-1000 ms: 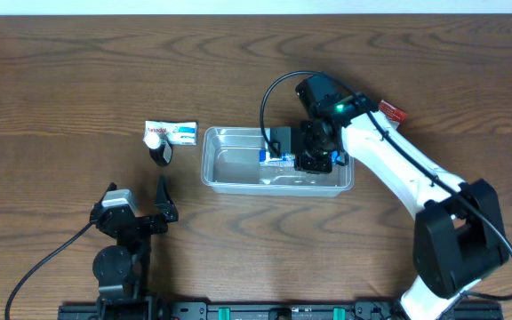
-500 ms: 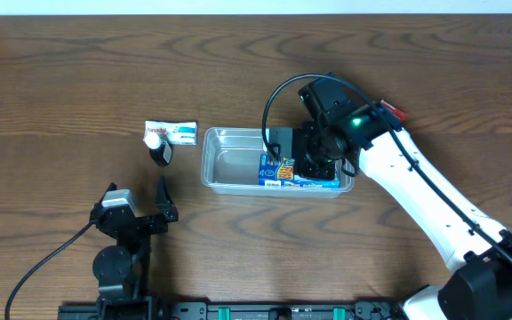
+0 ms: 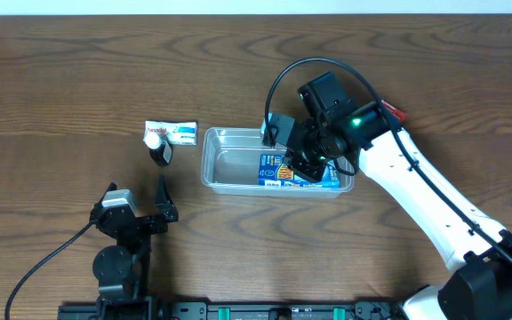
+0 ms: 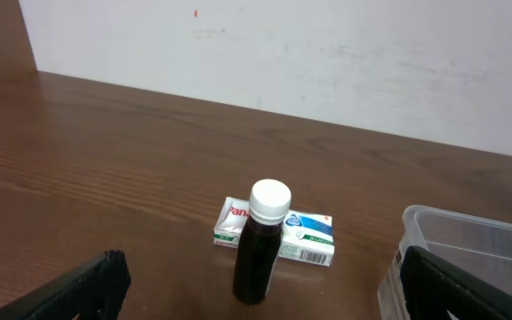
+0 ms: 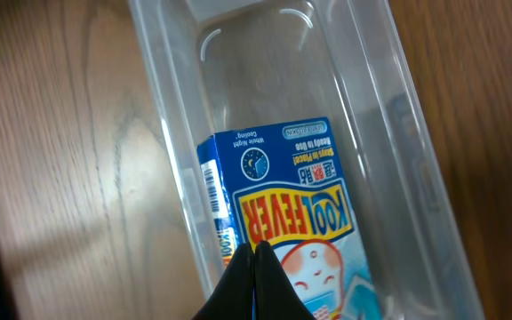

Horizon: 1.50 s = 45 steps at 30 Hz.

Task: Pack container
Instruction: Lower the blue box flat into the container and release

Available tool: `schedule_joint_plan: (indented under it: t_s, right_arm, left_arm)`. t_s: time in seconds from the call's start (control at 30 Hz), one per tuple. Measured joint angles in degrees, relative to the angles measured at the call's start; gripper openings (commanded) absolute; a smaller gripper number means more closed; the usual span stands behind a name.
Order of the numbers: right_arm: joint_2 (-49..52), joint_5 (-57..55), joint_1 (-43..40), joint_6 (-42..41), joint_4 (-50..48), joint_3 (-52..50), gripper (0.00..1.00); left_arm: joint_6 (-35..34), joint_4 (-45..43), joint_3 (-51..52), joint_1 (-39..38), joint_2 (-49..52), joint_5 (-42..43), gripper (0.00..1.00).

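The container (image 3: 229, 166) is a clear plastic tub at the table's middle. A blue printed carton (image 3: 302, 172) lies flat in its right half, and also shows in the right wrist view (image 5: 283, 191) between the tub's walls (image 5: 372, 116). My right gripper (image 5: 256, 246) is shut and empty, hovering just above the carton's near end, seen from overhead (image 3: 293, 153). My left gripper (image 3: 137, 197) rests open and empty at the front left. It faces a dark bottle with a white cap (image 4: 261, 244) and a white and green box (image 4: 305, 240).
The bottle (image 3: 159, 149) and the box (image 3: 174, 132) stand left of the tub, which edges into the left wrist view (image 4: 469, 236). A small red and white item (image 3: 393, 112) lies behind the right arm.
The right gripper let go of the blue carton, which now lies flat in the tub. The gripper has lifted and turned slightly, with its fingers shut. The left arm has not moved.
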State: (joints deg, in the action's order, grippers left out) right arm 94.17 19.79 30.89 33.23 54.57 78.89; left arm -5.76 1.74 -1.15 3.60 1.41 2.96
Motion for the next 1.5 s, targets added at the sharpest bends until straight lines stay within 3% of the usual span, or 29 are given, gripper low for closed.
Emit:
schedule_joint_plan:
  t_s: [0.37, 0.83, 1.5]
  right_arm:
    - [5.0, 0.4, 0.0, -10.5, 2.7, 0.0, 0.01]
    - [6.6, 0.4, 0.0, -11.9, 7.6, -0.2, 0.01]
    - [5.3, 5.2, 0.0, -12.2, 0.9, -5.7, 0.01]
  left_arm:
    - [0.0, 0.0, 0.0, 0.0, 0.0, 0.0, 0.98]
    - [0.0, 0.0, 0.0, 0.0, 0.0, 0.0, 0.98]
    - [0.0, 0.0, 0.0, 0.0, 0.0, 0.0, 0.98]
